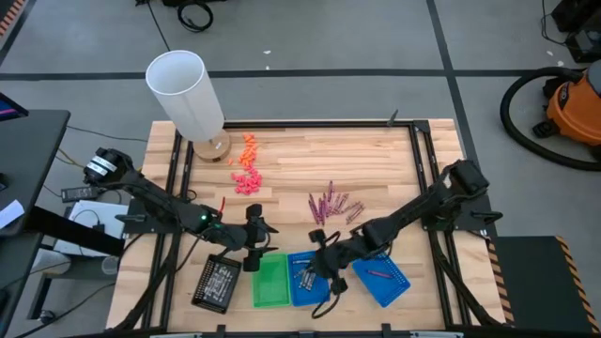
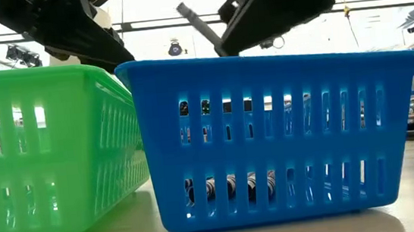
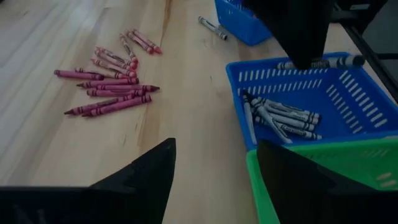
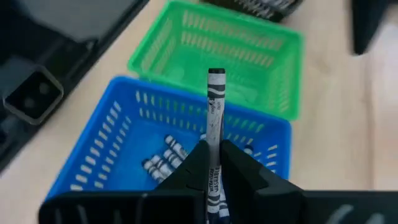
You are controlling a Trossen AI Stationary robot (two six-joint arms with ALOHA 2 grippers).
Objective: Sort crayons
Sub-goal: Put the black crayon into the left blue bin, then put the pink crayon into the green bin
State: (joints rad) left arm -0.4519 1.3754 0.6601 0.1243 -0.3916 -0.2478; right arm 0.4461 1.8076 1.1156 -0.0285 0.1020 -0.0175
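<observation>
Crayons are being sorted by color into little baskets, and right now the right gripper (image 4: 213,167) is pinching one silver-grey crayon (image 4: 215,112) tight between its fingers, over the middle blue basket (image 4: 93,155). More grey crayons (image 3: 280,115) already lie on that basket's floor, so this looks like the right home for it. To do this step well, the gripper should go down low inside the walls before it lets go, because the crayon is thin and round and could roll or bounce out if it falls from high up. The crayon sticks out far past the fingers, so its tip must not bump the basket rim or the green basket (image 4: 217,50) just beside it. The left gripper (image 3: 214,174) hangs near the green basket with its fingers spread wide and nothing between them. It should stay out of the way so the two arms do not knock together. A pile of pink crayons (image 3: 106,93) waits on the wooden table (image 3: 37,37), well apart from the baskets. Another blue basket (image 1: 380,280) sits farther to the right.
</observation>
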